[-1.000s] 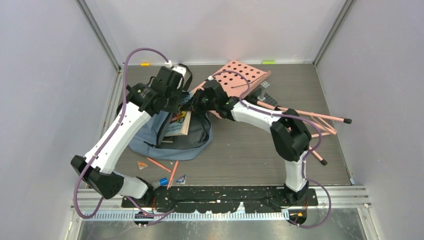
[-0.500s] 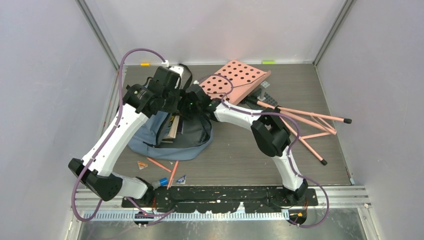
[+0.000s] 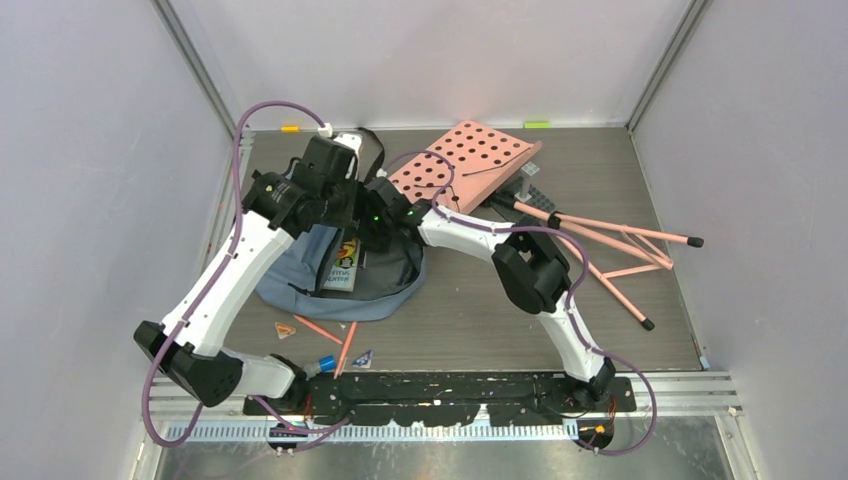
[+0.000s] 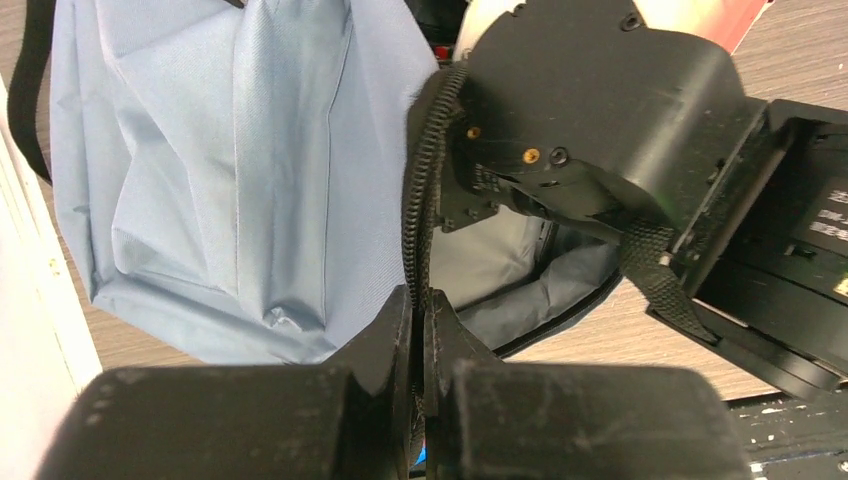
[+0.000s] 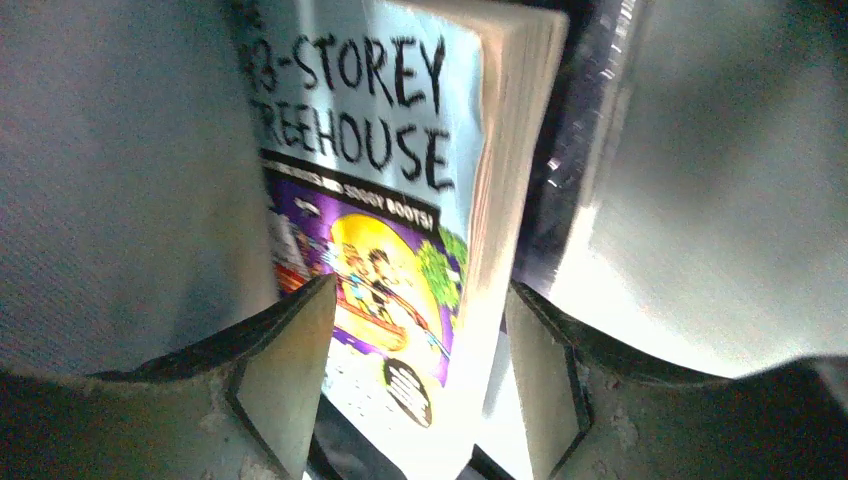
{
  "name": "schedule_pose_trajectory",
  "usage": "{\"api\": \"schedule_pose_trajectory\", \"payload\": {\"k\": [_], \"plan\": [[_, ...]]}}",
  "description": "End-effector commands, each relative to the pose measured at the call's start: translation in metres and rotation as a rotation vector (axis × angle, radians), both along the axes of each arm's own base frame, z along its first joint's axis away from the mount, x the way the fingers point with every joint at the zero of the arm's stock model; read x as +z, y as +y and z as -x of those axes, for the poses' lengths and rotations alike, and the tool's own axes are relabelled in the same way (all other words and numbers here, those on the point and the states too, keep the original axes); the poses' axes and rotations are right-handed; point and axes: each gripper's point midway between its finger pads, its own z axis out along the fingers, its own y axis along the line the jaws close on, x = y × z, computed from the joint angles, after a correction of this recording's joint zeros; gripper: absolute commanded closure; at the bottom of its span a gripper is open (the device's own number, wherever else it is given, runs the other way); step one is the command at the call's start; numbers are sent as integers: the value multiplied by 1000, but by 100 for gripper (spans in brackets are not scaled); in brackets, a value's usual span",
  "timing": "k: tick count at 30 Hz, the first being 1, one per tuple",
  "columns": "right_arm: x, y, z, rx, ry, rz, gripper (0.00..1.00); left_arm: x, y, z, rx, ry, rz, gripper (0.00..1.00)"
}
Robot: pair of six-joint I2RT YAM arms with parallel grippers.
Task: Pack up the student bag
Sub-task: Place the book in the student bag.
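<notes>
Student bag (image 3: pixel 290 278) lay at the table's (image 3: pixel 480 300) left, its mouth under both grippers. Left gripper (image 4: pixel 418 305) was clamped tight on the bag's black zipper edge (image 4: pixel 412 190). Right gripper (image 5: pixel 415 350) was inside the bag, jaws parted either side of a book (image 5: pixel 385 190); contact unclear.
</notes>
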Motion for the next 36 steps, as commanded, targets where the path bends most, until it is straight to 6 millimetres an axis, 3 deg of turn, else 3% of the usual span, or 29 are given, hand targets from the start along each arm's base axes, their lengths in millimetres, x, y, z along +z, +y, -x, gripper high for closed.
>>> {"api": "schedule_pose_trajectory", "payload": {"k": [1,5,8,17,20,24,29,35,36], "plan": [[40,-22,1,-6,-89,17,31,20,-2,0,8,-70,79,100],[34,-32,7,-2,-66,53,31,18,0,2,13,-64,84,100],[28,-32,10,14,-45,47,40,18,1,3,15,-63,86,100],[15,10,17,112,55,-105,71,16,0,4,17,-55,100,100],[23,27,11,127,36,-166,74,16,0,4,23,-55,105,100],[18,34,11,148,36,-160,76,14,-3,4,18,-51,121,100],[32,17,7,169,-47,-117,73,10,-6,4,11,-40,129,100],[49,-44,6,158,-159,57,57,9,-11,3,-18,-48,141,100],[65,-56,5,162,-218,83,53,11,-12,2,-35,-54,142,100]]}}
